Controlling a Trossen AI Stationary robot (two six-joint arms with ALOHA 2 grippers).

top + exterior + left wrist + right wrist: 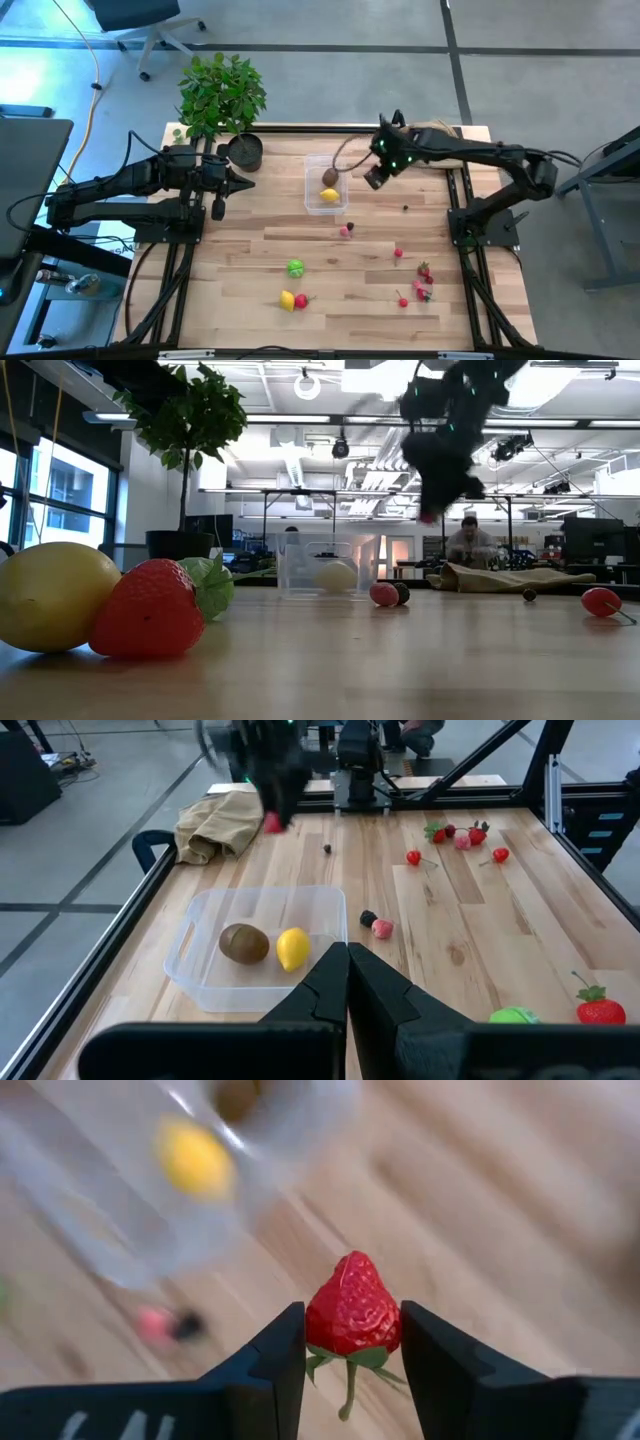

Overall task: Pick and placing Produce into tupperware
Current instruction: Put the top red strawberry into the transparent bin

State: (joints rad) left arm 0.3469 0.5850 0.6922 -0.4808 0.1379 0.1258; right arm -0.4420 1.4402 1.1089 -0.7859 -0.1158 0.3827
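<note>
High view: the tub sits near the table's far edge holding 2 pieces, a kiwi and a lemon. Left to move: a green fruit, a lemon-and-berry pair and scattered red berries toward the near and right edges. The right gripper hangs just right of the tub; the left gripper waits near the pot, jaws together.

Low view: nothing stands between the raised right gripper and the tub.

Right wrist view: jaws clamped on a strawberry.
</note>
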